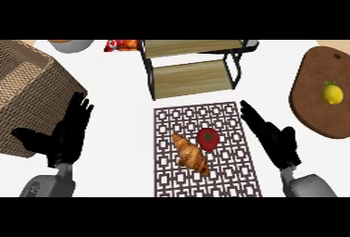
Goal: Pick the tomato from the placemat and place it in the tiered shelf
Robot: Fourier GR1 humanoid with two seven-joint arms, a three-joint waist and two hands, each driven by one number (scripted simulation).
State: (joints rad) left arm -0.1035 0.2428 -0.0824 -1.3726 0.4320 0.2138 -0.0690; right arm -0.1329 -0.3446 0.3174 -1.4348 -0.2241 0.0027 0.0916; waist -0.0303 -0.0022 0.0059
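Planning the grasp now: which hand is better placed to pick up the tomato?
The right hand, probably. It hovers open at the placemat's right edge, close to the tomato. The left hand is farther off, left of the placemat, and the croissant lies on the tomato's left side, in its way.

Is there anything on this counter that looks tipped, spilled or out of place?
Nothing stands out. The tomato and croissant lie side by side on the placemat, the tiered shelf stands upright, and a lemon sits on the cutting board.
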